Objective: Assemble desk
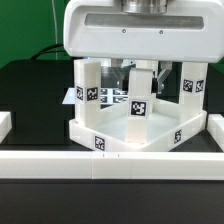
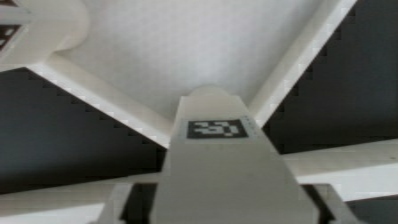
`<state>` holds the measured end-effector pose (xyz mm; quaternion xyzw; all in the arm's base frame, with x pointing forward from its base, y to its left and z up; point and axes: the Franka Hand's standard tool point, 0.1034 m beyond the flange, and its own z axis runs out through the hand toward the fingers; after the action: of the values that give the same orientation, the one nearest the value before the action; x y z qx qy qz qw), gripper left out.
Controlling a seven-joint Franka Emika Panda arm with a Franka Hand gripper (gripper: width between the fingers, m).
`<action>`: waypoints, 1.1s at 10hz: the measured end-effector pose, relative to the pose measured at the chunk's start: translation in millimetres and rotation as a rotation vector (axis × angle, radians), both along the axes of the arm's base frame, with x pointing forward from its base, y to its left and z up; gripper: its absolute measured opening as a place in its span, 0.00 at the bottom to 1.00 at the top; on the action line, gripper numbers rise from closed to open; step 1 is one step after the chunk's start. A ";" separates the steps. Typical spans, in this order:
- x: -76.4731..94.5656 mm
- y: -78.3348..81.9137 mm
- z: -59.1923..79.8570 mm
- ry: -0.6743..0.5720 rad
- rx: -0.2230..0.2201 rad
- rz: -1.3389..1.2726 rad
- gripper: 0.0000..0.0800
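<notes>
Hand point(image 1: 142, 72) in plain view above upright legs point(image 1: 88, 90) on tabletop point(image 1: 130, 135)

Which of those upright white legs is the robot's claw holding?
The front leg near the middle, with its tag facing us. The gripper is holding it at its top; the legs at the exterior view's left and right stand clear of it.

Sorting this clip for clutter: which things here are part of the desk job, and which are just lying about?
Part of the job: tabletop; left leg; middle leg; right leg.

Just lying about: front rail; marker board; black table.
</notes>
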<state>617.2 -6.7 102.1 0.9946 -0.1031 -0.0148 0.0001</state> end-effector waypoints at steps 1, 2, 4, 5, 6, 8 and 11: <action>-0.1 -5.2 0.2 -0.001 0.011 -0.058 0.36; -0.5 -8.1 -0.3 -0.003 0.015 -0.129 0.36; 0.4 -8.6 -0.8 -0.010 0.049 -0.366 0.36; 0.7 -8.9 -0.8 -0.010 0.049 -0.428 0.36; 1.3 -8.6 -0.9 -0.011 0.044 -0.494 0.36; 2.5 -5.6 -0.6 -0.009 0.039 -0.607 0.36; 2.9 -7.7 0.0 -0.006 0.035 -0.795 0.36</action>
<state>620.1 -14.4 102.0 0.8770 -0.4798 -0.0127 -0.0228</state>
